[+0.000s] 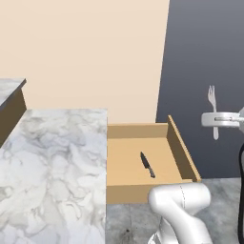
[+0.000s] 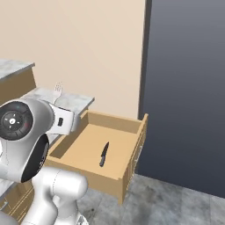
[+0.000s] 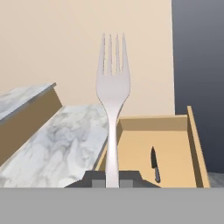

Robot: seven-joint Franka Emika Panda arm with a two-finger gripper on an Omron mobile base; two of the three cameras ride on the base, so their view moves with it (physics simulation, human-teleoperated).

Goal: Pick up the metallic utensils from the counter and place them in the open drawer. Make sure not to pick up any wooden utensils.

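Beyond the marble counter [image 1: 52, 162], your knife [image 1: 147, 165] lies in the open drawer [image 1: 143, 131]; your end effector [image 3: 112, 180] clamps the fork [image 3: 113, 87] upright at twelve o'clock, ready for delivery.

At my twelve o'clock I see a plain cream wall [image 1: 90, 52]. It has no marks on it. At my two o'clock a dark grey panel [image 2: 184, 88] stands upright and meets this wall in one straight vertical edge. It goes down to the floor [image 2: 176, 202], which is grey with a mottled pattern like stone. At my ten o'clock a second marble ledge [image 3: 24, 98] sits higher, and under its edge I see a brown wooden side.
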